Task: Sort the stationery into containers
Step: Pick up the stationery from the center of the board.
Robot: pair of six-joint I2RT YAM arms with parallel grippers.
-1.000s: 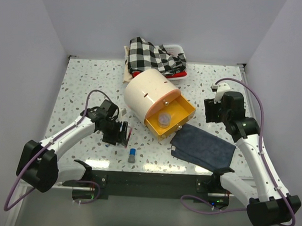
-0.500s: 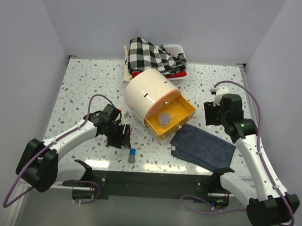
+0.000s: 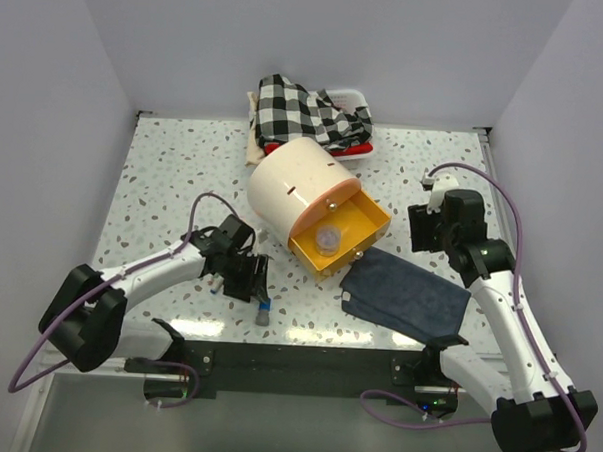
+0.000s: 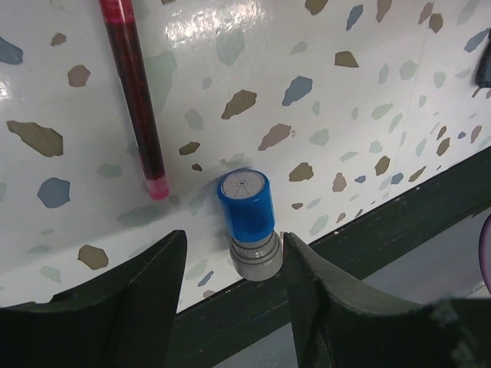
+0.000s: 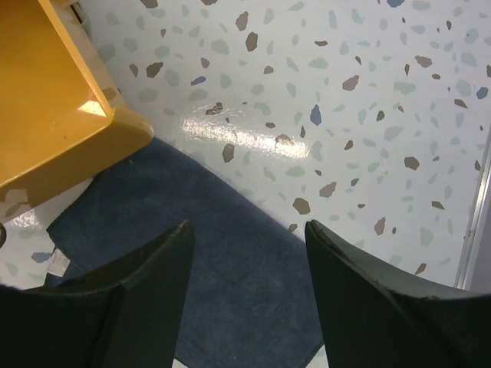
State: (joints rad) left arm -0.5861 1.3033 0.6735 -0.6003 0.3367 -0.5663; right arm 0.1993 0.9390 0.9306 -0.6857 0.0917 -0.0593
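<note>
My left gripper (image 4: 234, 241) has its jaws spread, with one blue-capped tube (image 4: 245, 211) between them, not pinched. One dark red pencil (image 4: 134, 92) lies just ahead. My right gripper (image 5: 249, 230), jaws spread, hovers over one dark blue cloth (image 5: 215, 268), with one yellow drawer (image 5: 46, 107) ahead-left.

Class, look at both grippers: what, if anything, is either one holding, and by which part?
Nothing is held. The left gripper stands open astride the blue-capped tube, not gripping it; the right gripper is open and empty.

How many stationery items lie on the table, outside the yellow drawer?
At least 3: the blue-capped tube near the table's front edge, the dark red pencil beside it, and a blue-tipped pen left of the left gripper. Others may be hidden.
</note>
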